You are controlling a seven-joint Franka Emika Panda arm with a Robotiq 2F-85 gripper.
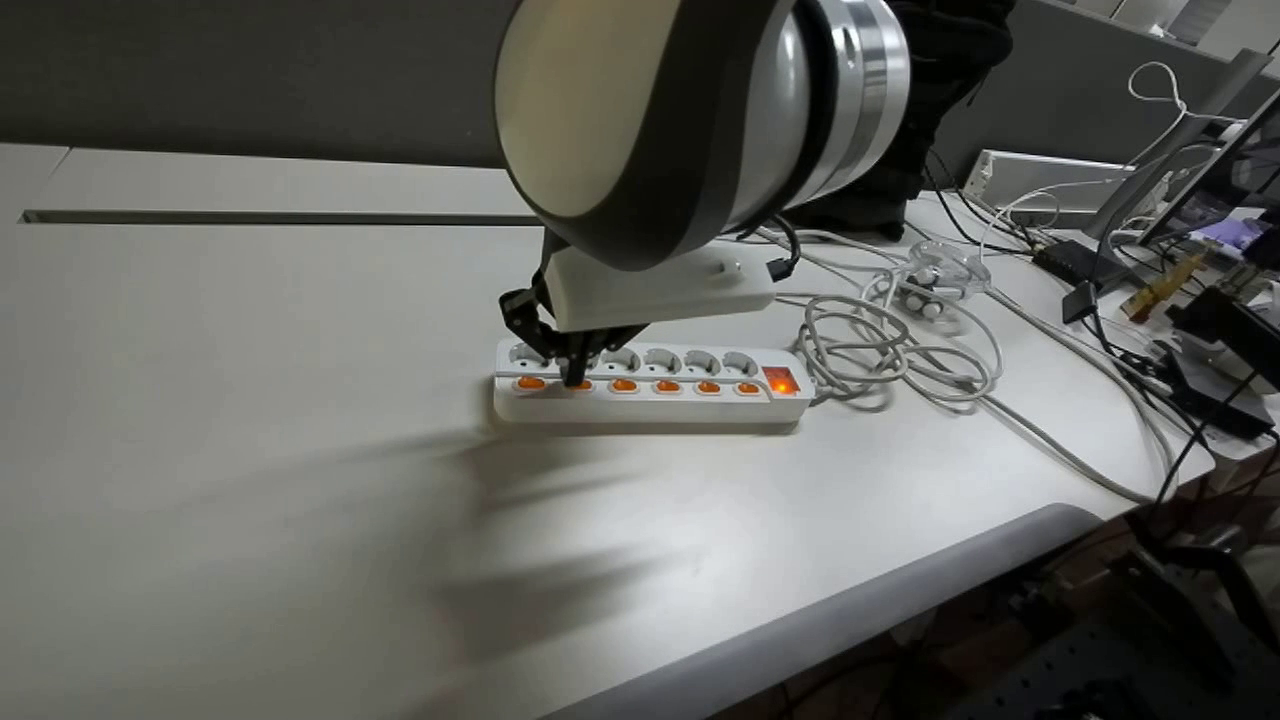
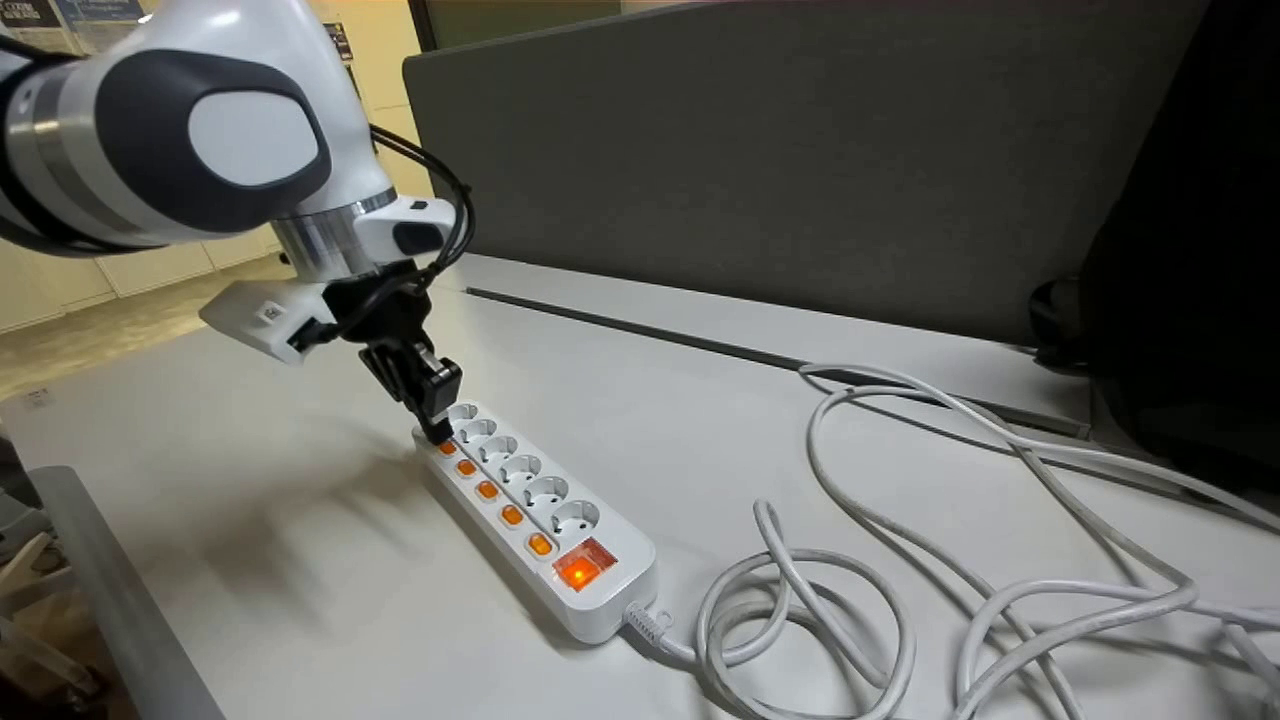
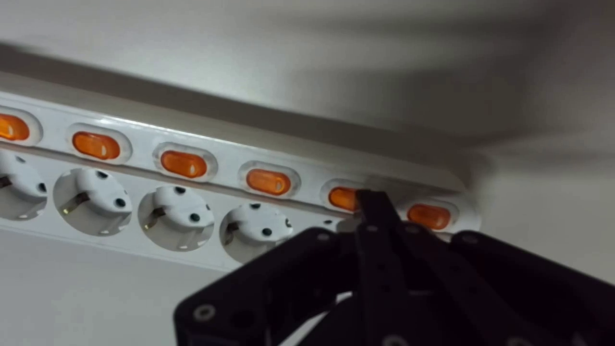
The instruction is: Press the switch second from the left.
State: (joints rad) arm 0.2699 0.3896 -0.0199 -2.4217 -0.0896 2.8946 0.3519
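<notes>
Behind a long white plastic power strip [image 1: 650, 411], a dark grey upright partition [image 2: 780, 150]; under the strip, a smooth white desk [image 1: 250, 420]. On the strip's top, second from its cable-free end, the small glossy orange rocker switch [image 3: 341, 198] to be pressed.

Looks like the pressing step in hand, or the last bit of lining up for it; cannot tell from these views whether touching or just above, nor whether pushed in yet. Next, most likely: a short, straight push down toward the strip, then a clean lift off it.

Right by the tip of the slim black end effector [image 2: 438, 432], and partly hidden by it in the wrist view, the switch. Covered there at the side toward the strip's cable-free end, with orange showing on the other side. As for the end effector: clenched on itself, nothing grasped. Probably no need for a shift along the strip before pushing, to avoid catching the outermost orange rocker [image 3: 429, 216].

Farther along the strip, four more matching orange rockers [image 3: 268, 181], then a larger, lit red-orange switch [image 1: 780, 380]; past the strip's end, a looped pale grey cable [image 2: 680, 653].
</notes>
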